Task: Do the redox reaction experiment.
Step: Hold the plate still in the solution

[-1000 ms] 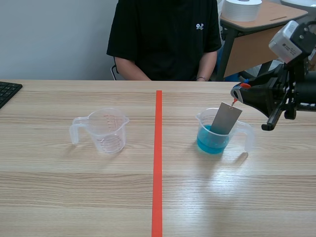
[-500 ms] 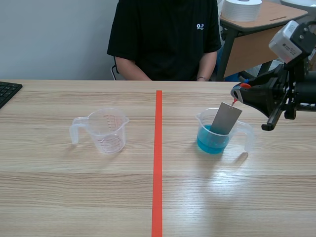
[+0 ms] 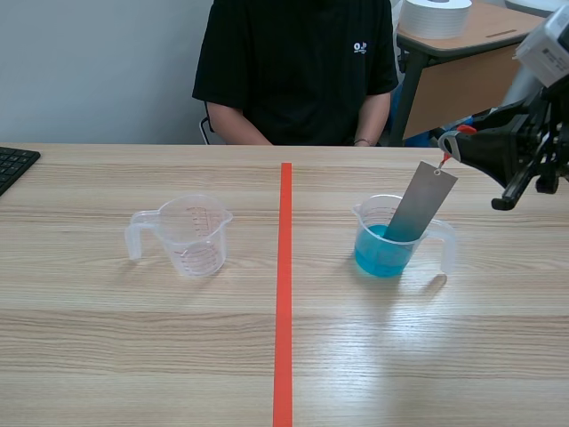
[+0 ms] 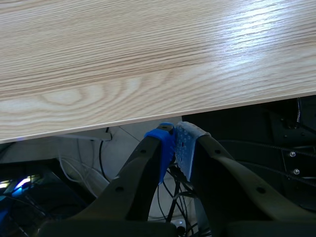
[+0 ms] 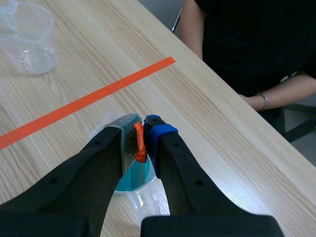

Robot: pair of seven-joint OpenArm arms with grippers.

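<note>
Right of the orange tape line (image 3: 284, 294), the blue-liquid cup (image 3: 384, 256) stands on the surface (image 3: 133, 347), its handle turned away from the line. A grey metal sheet (image 3: 424, 201) leans tilted in it, its lower end dipped in the liquid and its upper end hanging from a red tab (image 5: 139, 144). The right fingers (image 5: 157, 132) are clenched on that tab, above the cup's handle side. Well apart, left of the line, sits the empty cup (image 3: 188, 236), clear and upright. The left fingers (image 4: 165, 148) are pressed together on nothing, below the surface's edge. A person (image 3: 293, 71) in black sits across; a keyboard (image 3: 13, 166) shows at the far left.
</note>
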